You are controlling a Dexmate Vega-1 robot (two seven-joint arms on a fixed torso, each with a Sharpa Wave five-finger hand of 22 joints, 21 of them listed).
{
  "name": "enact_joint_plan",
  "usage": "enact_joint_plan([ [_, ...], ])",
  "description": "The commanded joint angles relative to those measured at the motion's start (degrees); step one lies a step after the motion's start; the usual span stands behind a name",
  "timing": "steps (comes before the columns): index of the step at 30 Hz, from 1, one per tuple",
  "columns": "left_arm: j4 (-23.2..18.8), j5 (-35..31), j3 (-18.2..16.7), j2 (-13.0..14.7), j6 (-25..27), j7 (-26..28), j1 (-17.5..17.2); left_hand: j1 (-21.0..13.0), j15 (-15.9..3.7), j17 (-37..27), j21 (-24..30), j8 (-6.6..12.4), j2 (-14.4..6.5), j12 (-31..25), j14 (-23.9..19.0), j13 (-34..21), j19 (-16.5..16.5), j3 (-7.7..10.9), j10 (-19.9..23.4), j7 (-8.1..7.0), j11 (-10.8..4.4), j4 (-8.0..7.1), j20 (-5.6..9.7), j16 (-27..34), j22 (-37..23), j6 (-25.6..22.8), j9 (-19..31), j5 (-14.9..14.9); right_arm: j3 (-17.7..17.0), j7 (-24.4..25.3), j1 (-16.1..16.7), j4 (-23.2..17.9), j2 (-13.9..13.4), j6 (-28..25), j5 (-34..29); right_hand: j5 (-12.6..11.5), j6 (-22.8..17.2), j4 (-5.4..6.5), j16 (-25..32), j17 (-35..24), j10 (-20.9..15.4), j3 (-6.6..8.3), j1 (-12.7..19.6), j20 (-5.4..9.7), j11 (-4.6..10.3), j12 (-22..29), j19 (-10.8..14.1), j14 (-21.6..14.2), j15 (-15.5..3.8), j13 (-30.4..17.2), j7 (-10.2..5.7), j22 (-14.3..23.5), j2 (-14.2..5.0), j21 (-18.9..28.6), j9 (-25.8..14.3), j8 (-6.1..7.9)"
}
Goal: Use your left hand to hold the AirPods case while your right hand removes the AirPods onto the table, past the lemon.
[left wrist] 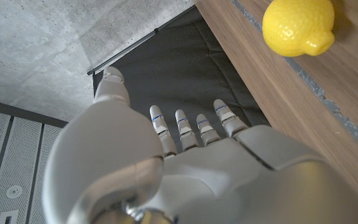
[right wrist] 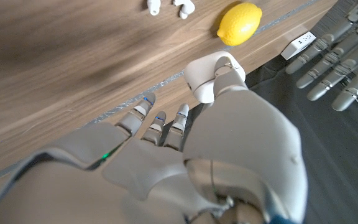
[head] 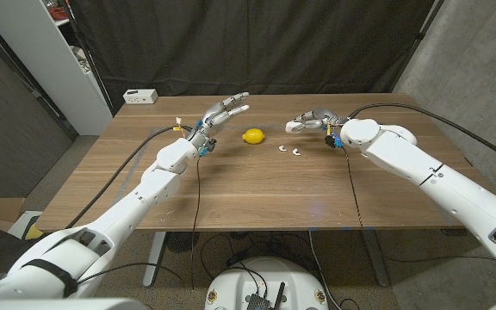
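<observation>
Left robot hand (head: 225,113) raised above the tabletop (head: 257,194), fingers spread, holding nothing. Right robot hand (head: 310,120) gripping the white AirPods case (right wrist: 209,76). Two AirPods (head: 289,151) lying on the wood just beside the lemon (head: 253,136), between the two hands.

Matt wood-grain table (head: 257,189), dimpled lemon (head: 253,136), glossy white plastic AirPods (head: 289,151).

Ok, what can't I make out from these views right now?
- White case in the right robot hand: tiny in the head view, thumb-covered in the right wrist view; lid state unclear.
- AirPods on the table: too small in the head view, cut by the right wrist picture's edge.
- Lemon: edge-cut in the left wrist view.
</observation>
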State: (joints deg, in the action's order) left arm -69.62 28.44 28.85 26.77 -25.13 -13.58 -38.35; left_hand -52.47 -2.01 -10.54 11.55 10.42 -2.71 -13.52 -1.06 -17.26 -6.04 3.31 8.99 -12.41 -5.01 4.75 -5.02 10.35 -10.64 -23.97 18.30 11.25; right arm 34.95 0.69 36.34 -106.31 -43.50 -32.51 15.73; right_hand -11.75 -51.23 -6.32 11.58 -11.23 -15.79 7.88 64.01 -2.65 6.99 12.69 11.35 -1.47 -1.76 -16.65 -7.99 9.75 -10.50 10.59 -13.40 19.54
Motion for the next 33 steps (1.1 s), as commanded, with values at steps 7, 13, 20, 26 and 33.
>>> enact_joint_plan([
  [7,-4.51,-2.09,-1.43,2.36,-0.95,3.54,-1.85,1.0,-1.13,0.11,-0.26,0.46,0.35,0.5,1.26,0.32,0.45,-0.4,-0.86,-0.08,0.27,0.05,-0.37,-0.12,0.01,-0.9,-0.75,0.21,3.49,2.72,0.25,2.54,-0.7,-1.13,-4.04,0.47,-4.1,0.65,-0.26,0.22,0.97,0.6,-0.86,-0.19,1.14,-0.38,-0.46,1.26,-4.26,-0.01,-0.64,0.05,1.1,0.15,-14.48,3.54],
  [13,-6.6,-3.25,-2.43,3.66,-0.35,6.27,-2.98,1.1,-1.04,0.18,-0.23,0.56,0.33,0.54,1.43,0.47,0.48,-0.47,-0.98,-0.04,0.15,0.06,-0.34,-0.07,0.05,-1.22,-1.12,0.22,3.78,2.52,0.31,4.2,-0.27,-1.18,-4.39,0.5,-4.43,0.54,-0.18,0.32,1.07,0.48,-1.04,-0.13,0.87,-0.42,-0.56,1.31,-4.35,0.07,-0.36,0.05,1.41,0.18,-14.23,3.4],
  [20,-7.95,-3.46,-3.13,4.62,0.98,8.03,-4.0,1.25,-1.05,0.23,-0.21,0.69,0.34,0.51,1.48,0.64,0.53,-0.57,-0.96,-0.06,0.25,0.05,-0.36,0.02,0.08,-1.7,-1.51,0.22,4.12,2.25,-0.01,7.27,0.85,-0.41,-4.45,0.56,-4.17,0.62,0.0,0.32,1.17,0.49,-1.31,-0.07,0.85,-0.45,-0.72,1.15,-4.62,0.13,-0.69,0.05,1.26,0.18,-14.0,3.02],
  [26,-7.56,-2.36,-3.74,4.37,1.48,8.9,-4.76,0.96,-0.6,0.29,-0.13,0.67,-1.08,0.42,1.44,0.95,0.54,0.01,-0.87,0.17,0.47,0.01,-0.99,0.19,0.1,-1.93,-2.24,0.32,4.49,2.15,-0.43,10.22,1.94,0.72,-4.65,0.66,-3.8,0.89,0.29,0.26,0.98,0.45,-1.8,-0.02,0.89,-0.36,-0.63,0.71,-4.79,0.18,-0.97,0.06,1.04,0.27,-13.76,2.59],
  [33,-7.81,-2.3,-4.03,4.65,1.76,9.55,-5.23,1.05,-1.02,0.33,0.05,1.01,-1.49,0.22,1.26,1.16,0.16,0.11,-0.45,0.03,0.45,0.01,-0.59,0.27,0.11,-3.07,-2.74,0.22,4.63,1.97,-0.7,12.22,2.7,0.88,-4.48,0.77,-3.27,1.21,0.47,0.18,1.02,0.45,-2.33,0.13,1.1,-0.36,-0.61,0.56,-5.0,0.22,-1.51,0.06,0.76,0.31,-13.48,2.06],
])
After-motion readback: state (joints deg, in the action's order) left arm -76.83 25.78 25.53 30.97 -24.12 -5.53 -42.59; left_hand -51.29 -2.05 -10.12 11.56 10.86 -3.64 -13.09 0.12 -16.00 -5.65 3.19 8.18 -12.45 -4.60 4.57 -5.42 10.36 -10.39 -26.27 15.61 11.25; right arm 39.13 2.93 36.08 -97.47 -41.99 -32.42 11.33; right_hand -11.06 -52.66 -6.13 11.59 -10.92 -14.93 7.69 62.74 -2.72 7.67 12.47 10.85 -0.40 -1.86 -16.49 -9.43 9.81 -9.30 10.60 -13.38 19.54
